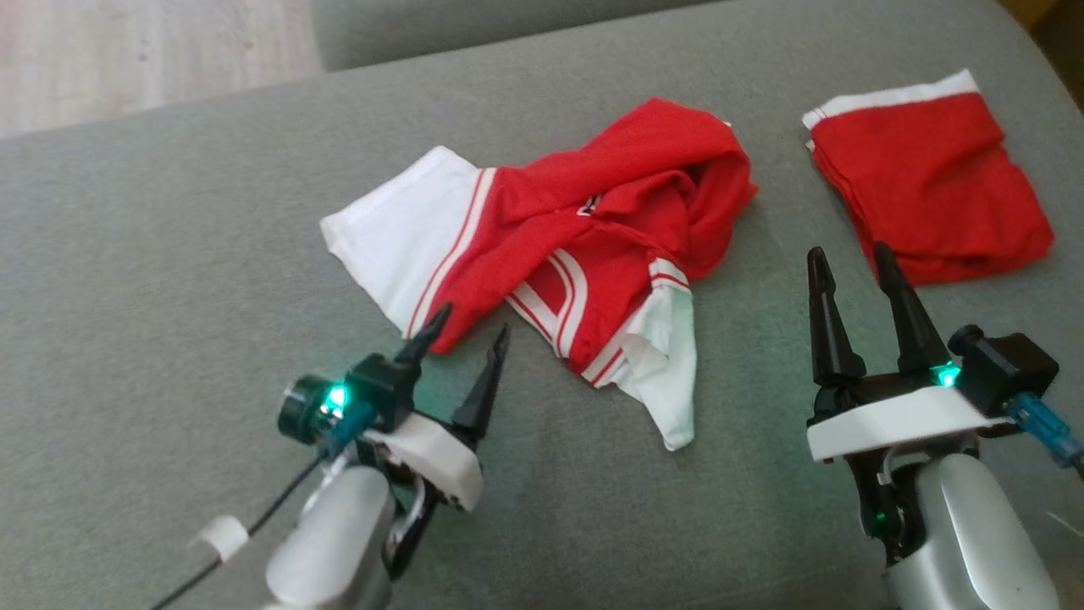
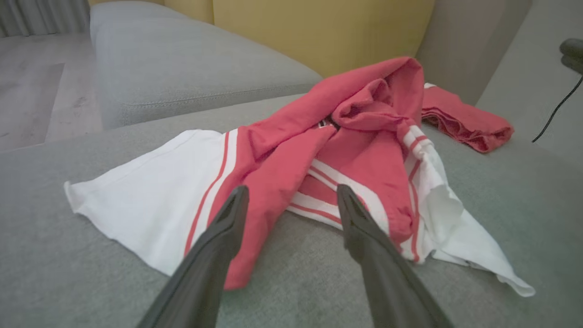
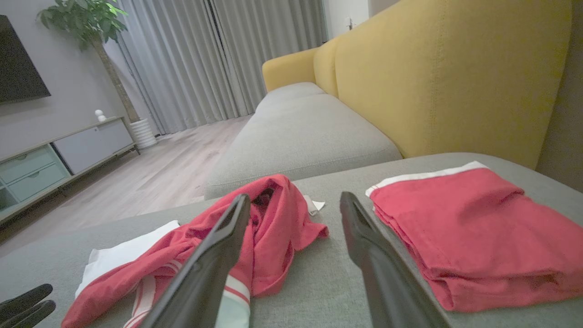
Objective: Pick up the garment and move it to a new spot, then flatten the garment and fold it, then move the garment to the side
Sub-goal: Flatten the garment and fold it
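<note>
folded red cloth [image 2: 469, 125] lies to the right of the crumpled garment [image 2: 282, 164].

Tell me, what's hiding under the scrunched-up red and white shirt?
The scrunched-up shirt lies on the grey sofa cushion, which shows all around it. The shirt's own folds cover the middle, so whether anything small hides beneath cannot be seen.

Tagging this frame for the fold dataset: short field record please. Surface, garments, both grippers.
surface: grey cushion
crumpled garment: red and white, bunched, mid-cushion
folded garment: red with a white edge, right of the crumpled one, apart from it
left gripper: open, empty, tips at the crumpled garment's near edge, contact unclear
right gripper: open, empty, near the gap between the garments
</note>
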Tool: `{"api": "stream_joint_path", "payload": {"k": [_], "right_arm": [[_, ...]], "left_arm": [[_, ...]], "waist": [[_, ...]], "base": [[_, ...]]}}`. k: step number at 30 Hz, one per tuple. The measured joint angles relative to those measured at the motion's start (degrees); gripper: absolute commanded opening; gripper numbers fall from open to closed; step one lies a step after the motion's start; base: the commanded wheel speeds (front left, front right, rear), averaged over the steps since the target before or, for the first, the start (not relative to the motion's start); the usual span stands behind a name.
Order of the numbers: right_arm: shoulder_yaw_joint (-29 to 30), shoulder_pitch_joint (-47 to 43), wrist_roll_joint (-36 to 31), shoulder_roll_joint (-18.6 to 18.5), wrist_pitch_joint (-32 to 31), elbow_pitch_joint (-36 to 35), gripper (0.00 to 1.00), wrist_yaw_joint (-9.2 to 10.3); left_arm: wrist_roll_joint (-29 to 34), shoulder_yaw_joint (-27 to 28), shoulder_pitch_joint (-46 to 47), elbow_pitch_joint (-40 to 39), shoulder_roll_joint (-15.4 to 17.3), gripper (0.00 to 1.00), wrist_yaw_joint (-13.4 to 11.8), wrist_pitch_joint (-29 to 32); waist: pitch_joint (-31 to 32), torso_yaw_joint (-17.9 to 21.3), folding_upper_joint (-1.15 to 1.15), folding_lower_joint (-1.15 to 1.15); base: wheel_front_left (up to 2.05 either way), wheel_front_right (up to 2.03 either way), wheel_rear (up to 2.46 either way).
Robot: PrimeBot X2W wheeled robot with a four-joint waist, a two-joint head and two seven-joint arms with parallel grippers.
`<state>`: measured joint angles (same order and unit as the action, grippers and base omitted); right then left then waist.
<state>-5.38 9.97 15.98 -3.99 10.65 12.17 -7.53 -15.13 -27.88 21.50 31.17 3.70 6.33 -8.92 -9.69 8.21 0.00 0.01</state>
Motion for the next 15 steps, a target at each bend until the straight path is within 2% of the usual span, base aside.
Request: {"api": "stream_joint_path", "payload": {"k": [7, 13, 14, 15], "right_arm": [[-0.1, 0.7, 0.1, 0.4, 0.7, 0.1, 1.0, 0.0], [-0.8, 2.7, 0.2, 0.6, 1.4, 0.7, 1.0, 0.0], [-0.9, 2.7, 0.2, 0.6, 1.5, 0.9, 1.0, 0.0], [-1.0, 2.7, 0.2, 0.6, 1.5, 1.1, 1.0, 0.0]], "left_arm": [[4.6, -1.0, 5.9, 7.5, 2.4, 1.0, -2.8, 0.9], [5.1, -2.7, 8.7, 12.1, 2.8, 1.0, -1.7, 1.8], [5.1, -3.0, 9.2, 12.6, 2.9, 0.86, -1.7, 1.8], [5.1, -3.3, 9.7, 13.1, 3.0, 0.22, -1.7, 1.8]], "waist": [[-2.6, 2.4, 0.0, 0.0], [-4.3, 4.2, 0.0, 0.0], [-4.6, 4.4, 0.0, 0.0], [-4.9, 4.6, 0.0, 0.0]], "base": [[0.0, 0.0, 0.0], [0.0, 0.0, 0.0], [0.0, 0.0, 0.0], [0.0, 0.0, 0.0]]}}
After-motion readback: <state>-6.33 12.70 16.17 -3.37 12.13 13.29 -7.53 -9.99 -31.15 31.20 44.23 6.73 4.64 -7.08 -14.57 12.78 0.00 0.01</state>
